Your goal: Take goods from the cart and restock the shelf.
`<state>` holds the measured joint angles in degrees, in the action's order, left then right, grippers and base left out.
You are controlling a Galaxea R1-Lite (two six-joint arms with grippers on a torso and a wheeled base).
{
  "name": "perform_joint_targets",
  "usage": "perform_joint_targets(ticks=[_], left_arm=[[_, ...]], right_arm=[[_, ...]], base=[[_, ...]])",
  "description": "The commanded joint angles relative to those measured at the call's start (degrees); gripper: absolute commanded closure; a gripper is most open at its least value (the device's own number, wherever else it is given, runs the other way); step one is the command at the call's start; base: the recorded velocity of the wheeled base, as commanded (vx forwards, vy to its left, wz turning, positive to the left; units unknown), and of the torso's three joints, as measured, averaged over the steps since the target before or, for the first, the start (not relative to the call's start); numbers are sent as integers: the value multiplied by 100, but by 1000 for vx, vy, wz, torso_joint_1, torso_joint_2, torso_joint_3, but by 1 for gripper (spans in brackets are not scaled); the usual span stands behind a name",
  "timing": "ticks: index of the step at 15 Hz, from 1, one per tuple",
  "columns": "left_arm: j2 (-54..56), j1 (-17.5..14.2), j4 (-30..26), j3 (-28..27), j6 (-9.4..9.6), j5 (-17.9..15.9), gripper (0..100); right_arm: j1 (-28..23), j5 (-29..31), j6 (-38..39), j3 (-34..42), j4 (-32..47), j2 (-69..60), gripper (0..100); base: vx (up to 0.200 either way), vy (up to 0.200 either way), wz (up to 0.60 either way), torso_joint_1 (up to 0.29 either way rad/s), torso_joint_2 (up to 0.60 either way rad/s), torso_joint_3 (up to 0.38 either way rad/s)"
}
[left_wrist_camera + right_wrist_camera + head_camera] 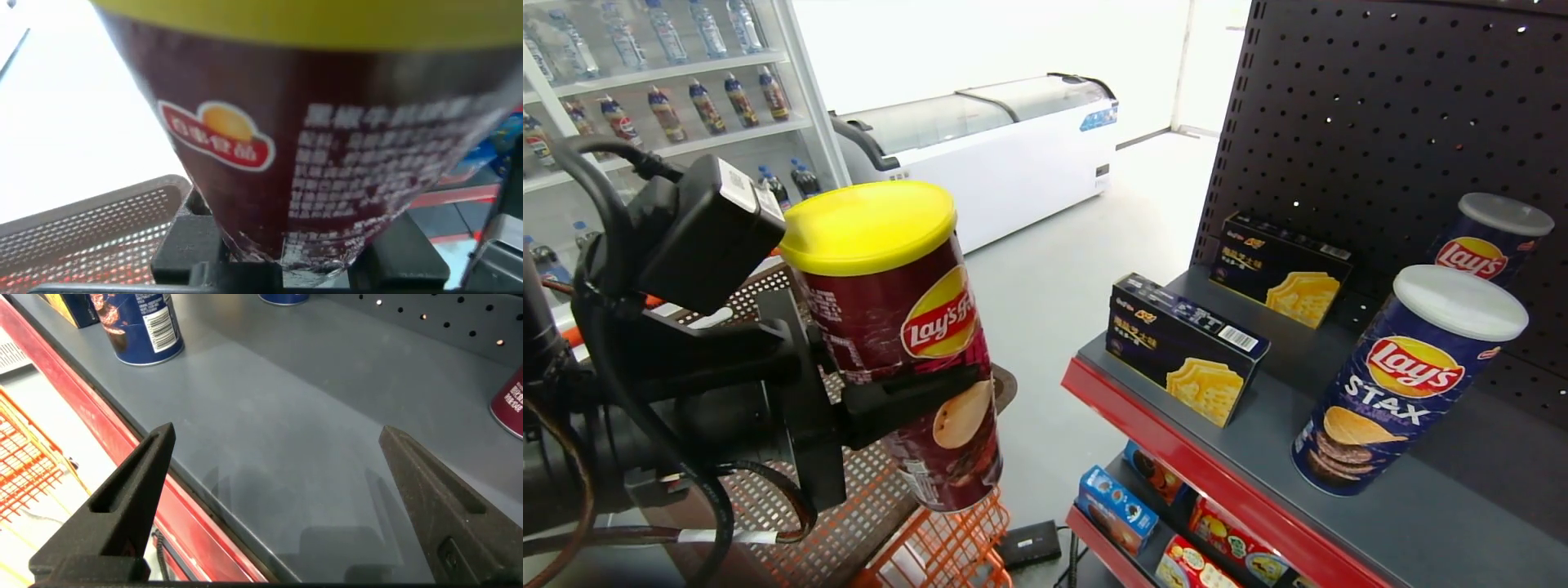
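Your left pincer [894, 392] is clamped around the maroon chip can [882, 327]. Its yellow lid [867, 224] stands above the fingers, a red-and-yellow round logo faces you, and the white print on the back is too blurred to read. The orange cart basket [947, 547] sits just below that pincer, and the shelf [1258, 465] is off to its right. Your right pincer [278, 498] hangs wide open, holding nothing, over bare shelf board, with a barcoded blue can [147, 327] beyond its fingertips.

The left arm [686, 392] sits at the left of the head view, and the left gripper [911, 392] is clamped sideways around the middle of an upright chips can [890, 327]. The right gripper [278, 498] hangs with its jaws spread wide.
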<state>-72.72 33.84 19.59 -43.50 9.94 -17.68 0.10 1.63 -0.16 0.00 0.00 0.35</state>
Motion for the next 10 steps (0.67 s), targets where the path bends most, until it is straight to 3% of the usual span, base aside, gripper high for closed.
perform_joint_targets(ticks=[1,10], left_arm=[[-14,105,1,25,0,1,100],[3,193,10,61,26,-175,100]], right_arm=[[-1,-5,-2,0,0,9,0],[-1,-5,-2,0,0,9,0]], base=[[0,0,0,0,0,0],[0,0,0,0,0,0]])
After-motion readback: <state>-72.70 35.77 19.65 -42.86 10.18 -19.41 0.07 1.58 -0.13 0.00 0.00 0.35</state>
